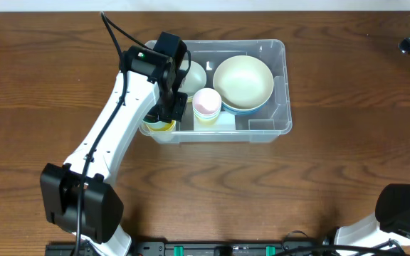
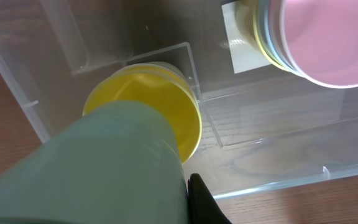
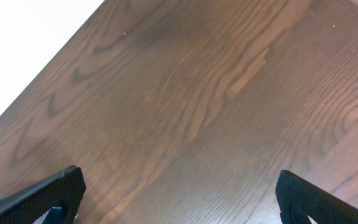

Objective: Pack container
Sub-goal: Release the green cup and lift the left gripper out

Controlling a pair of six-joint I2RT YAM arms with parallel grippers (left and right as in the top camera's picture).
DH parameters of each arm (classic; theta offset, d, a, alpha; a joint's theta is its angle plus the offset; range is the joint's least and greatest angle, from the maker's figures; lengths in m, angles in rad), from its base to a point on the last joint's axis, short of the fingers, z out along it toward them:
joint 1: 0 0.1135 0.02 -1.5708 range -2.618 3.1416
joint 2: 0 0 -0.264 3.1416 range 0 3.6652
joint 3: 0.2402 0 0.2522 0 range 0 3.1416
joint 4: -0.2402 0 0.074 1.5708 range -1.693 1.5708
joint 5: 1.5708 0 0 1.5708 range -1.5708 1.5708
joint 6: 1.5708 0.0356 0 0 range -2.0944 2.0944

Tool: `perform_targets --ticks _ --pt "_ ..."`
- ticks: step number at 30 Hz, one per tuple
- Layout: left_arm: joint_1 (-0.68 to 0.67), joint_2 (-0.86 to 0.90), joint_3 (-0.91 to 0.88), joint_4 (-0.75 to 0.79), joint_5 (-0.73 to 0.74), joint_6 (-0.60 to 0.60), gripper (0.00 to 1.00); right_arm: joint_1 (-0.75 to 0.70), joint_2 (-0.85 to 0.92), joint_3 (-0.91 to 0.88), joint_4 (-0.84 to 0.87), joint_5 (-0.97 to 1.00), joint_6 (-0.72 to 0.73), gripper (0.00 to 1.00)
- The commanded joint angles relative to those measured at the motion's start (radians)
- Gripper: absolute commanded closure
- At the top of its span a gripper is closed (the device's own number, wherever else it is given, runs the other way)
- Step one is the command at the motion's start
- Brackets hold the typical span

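The container [image 1: 282, 91] is a clear plastic bin at the table's middle, its white label [image 2: 244, 45] showing on the floor. My left gripper [image 1: 171, 107] is above its front left corner, shut on a pale green cup [image 2: 104, 168]. One black finger [image 2: 202, 202] presses the cup's side. The green cup hangs directly over a yellow cup [image 2: 173, 109] standing in that corner; whether they touch I cannot tell. My right gripper [image 3: 179, 193] is open above bare wood, far right of the container.
Inside the container are a stack of pink and pastel cups [image 1: 206, 103], a cream bowl [image 1: 243, 80] nested in a blue one, and a pale bowl [image 1: 194, 75] behind my left wrist. The container's front wall [image 2: 278, 183] lies close to the cup.
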Motion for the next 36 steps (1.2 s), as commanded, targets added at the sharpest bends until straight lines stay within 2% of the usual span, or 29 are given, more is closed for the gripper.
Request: perform_targets --ticks 1,9,10,13,15,17,22,27,36 --pt "0.002 0.008 -0.006 -0.005 0.015 -0.016 0.94 -0.006 0.001 -0.001 0.000 0.007 0.014 0.01" --pt "0.002 0.008 -0.006 -0.016 0.015 -0.016 0.93 -0.006 0.001 -0.001 0.000 0.007 0.014 0.01" --pt "0.002 0.008 -0.006 -0.019 0.015 -0.016 0.83 -0.006 0.001 -0.001 0.000 0.007 0.014 0.01" --pt "0.002 0.008 -0.006 -0.023 0.015 -0.016 0.41 -0.006 0.001 -0.001 0.000 0.008 0.014 0.01" --pt "0.002 0.008 -0.006 -0.022 0.015 -0.016 0.26 -0.006 0.001 -0.001 0.000 0.007 0.014 0.01" --pt "0.002 0.008 -0.006 -0.021 0.014 -0.016 0.19 -0.006 0.001 -0.001 0.000 0.007 0.014 0.01" --pt "0.003 -0.006 0.010 -0.024 0.011 -0.018 0.09 -0.006 0.001 -0.001 0.000 0.007 0.014 0.01" --pt "0.003 -0.087 0.085 -0.088 0.011 -0.031 0.08 -0.006 0.001 -0.001 0.000 0.007 0.014 0.01" --pt "0.003 -0.442 0.114 -0.116 0.011 -0.062 0.07 -0.006 0.001 -0.001 0.000 0.007 0.014 0.01"
